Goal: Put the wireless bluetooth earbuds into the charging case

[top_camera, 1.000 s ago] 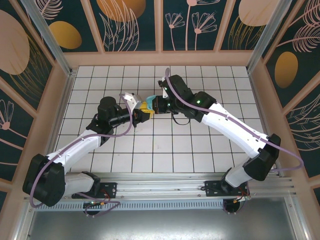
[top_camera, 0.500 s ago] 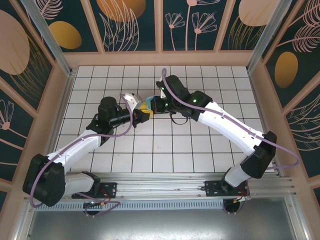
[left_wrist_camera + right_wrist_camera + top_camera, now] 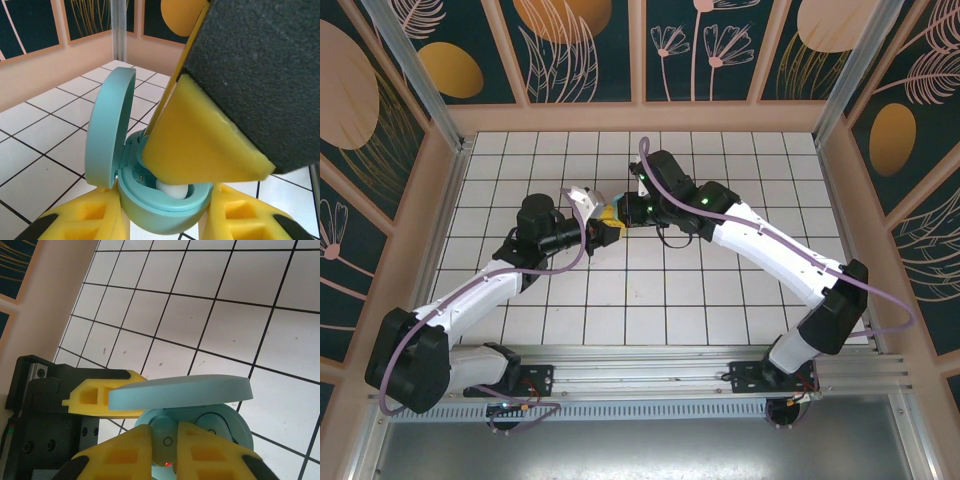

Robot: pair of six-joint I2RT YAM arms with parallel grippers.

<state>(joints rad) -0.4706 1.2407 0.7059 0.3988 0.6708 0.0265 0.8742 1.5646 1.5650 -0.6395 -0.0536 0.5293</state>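
Note:
My left gripper (image 3: 165, 222) is shut on the light-blue charging case (image 3: 167, 210), gripping its base by both sides. The case's lid (image 3: 107, 135) stands open. My right gripper (image 3: 165, 432) is letting go of one of the wireless bluetooth earbuds (image 3: 167, 445), pushed down into the case's base (image 3: 235, 427) under the lid (image 3: 180, 390). A red light glows on that earbud. A second rounded earbud shape (image 3: 213, 420) lies in the neighbouring socket. From above, both grippers meet at the case (image 3: 613, 209) mid-table. In the left wrist view a white tip (image 3: 174, 190) shows beneath a right finger (image 3: 200, 145).
The white tiled floor (image 3: 650, 290) spreads all round the two arms. Low peach walls (image 3: 450, 190) and patterned panels enclose it. The left gripper's yellow finger (image 3: 95, 397) and black body lie just left of the case in the right wrist view.
The right arm has edged left, carrying its gripper further over the case. The left arm and the case have stayed put.

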